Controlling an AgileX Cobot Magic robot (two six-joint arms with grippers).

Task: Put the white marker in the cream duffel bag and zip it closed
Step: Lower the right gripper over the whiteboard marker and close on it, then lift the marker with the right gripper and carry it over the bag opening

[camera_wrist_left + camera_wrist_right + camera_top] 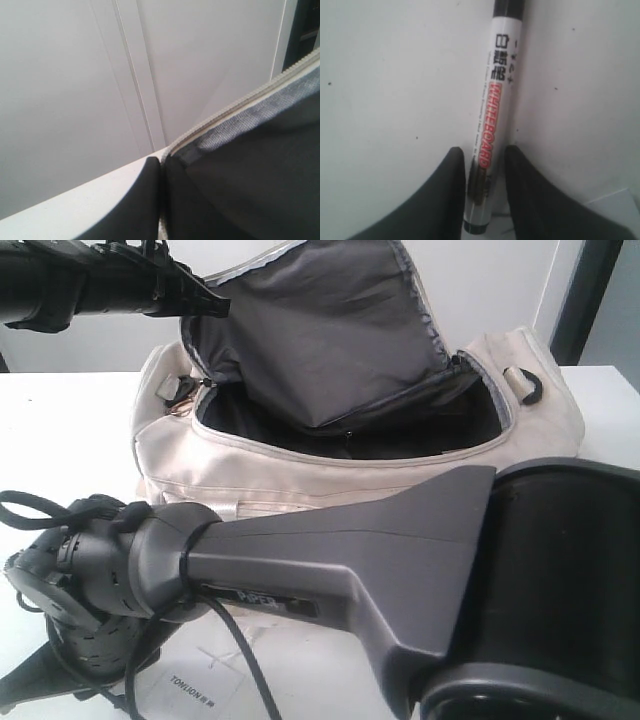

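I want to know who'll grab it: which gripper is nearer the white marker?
Right. The right gripper straddles the white marker on the table; the left gripper is up at the cream duffel bag, holding its flap.

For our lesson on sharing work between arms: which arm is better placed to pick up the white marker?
Right. The right gripper straddles the white marker on the table, jaws open around it. The left gripper is busy holding up the flap of the cream duffel bag.

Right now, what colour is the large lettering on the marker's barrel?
Red, printed along the white marker; the right wrist view shows it best.
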